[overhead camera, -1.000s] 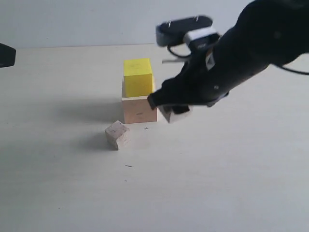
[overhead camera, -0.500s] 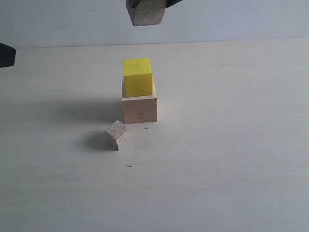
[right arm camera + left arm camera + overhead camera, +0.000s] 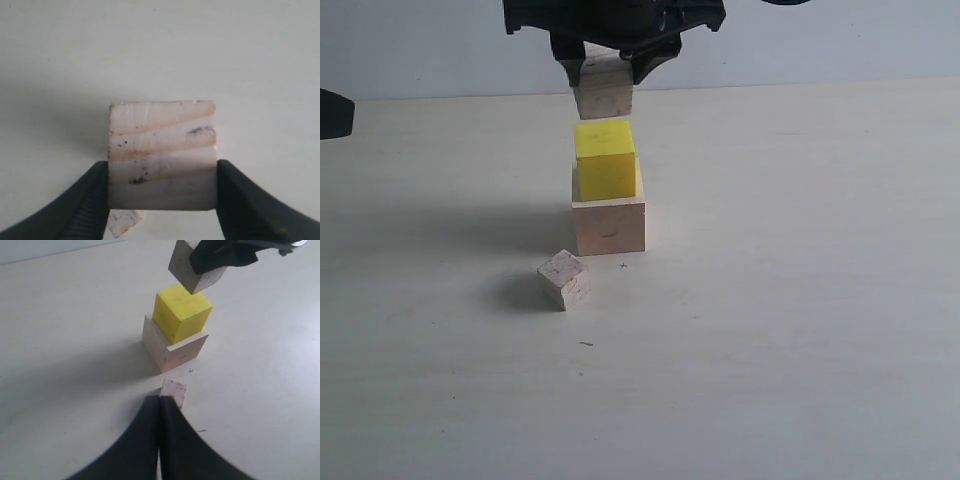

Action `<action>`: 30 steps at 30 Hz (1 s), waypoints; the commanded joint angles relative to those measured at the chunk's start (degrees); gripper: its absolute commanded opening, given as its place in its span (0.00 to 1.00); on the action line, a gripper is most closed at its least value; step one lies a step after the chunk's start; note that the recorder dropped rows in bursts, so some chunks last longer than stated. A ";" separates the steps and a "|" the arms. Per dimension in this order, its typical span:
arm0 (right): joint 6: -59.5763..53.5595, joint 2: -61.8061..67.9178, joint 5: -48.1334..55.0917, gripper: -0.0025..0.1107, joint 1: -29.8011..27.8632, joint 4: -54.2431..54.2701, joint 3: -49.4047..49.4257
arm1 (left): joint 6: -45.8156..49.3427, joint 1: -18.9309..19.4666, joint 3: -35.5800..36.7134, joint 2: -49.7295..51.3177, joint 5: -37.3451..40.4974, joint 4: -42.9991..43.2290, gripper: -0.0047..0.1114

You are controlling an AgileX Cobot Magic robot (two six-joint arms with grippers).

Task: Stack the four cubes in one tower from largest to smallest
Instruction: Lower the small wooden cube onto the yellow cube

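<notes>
The large pale wooden cube point(image 3: 609, 227) stands on the table with the bright yellow cube point(image 3: 606, 159) on top of it, set slightly back and left. Just above the yellow cube hangs the grained wooden cube point(image 3: 603, 97), held by my right gripper point(image 3: 608, 72), which is shut on its two sides point(image 3: 162, 157). The smallest wooden cube point(image 3: 563, 279) lies on the table in front of the stack, to its left. My left gripper point(image 3: 160, 402) is shut and empty, its tips near the smallest cube point(image 3: 173, 391) in the left wrist view.
A dark piece of the left arm point(image 3: 334, 113) shows at the exterior view's left edge. The table point(image 3: 800, 330) is pale and bare on the right and in front. A pale wall point(image 3: 840, 45) runs behind it.
My right gripper lifted the grained cube off the table beside the stack, carried it up and left, and has now lowered it to just above the yellow cube.
</notes>
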 commanded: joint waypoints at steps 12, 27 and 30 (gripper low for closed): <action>2.33 3.29 2.03 0.02 0.04 0.05 -1.08 | -0.17 -0.39 0.23 -0.50 -0.72 -1.08 0.04; 3.96 3.68 0.07 0.02 0.04 0.41 -1.08 | -0.17 -0.39 0.23 -0.50 -0.72 -1.24 0.04; 4.08 4.30 0.17 0.02 0.04 0.41 -1.08 | -0.17 -0.39 0.23 -0.50 -0.72 -1.27 0.04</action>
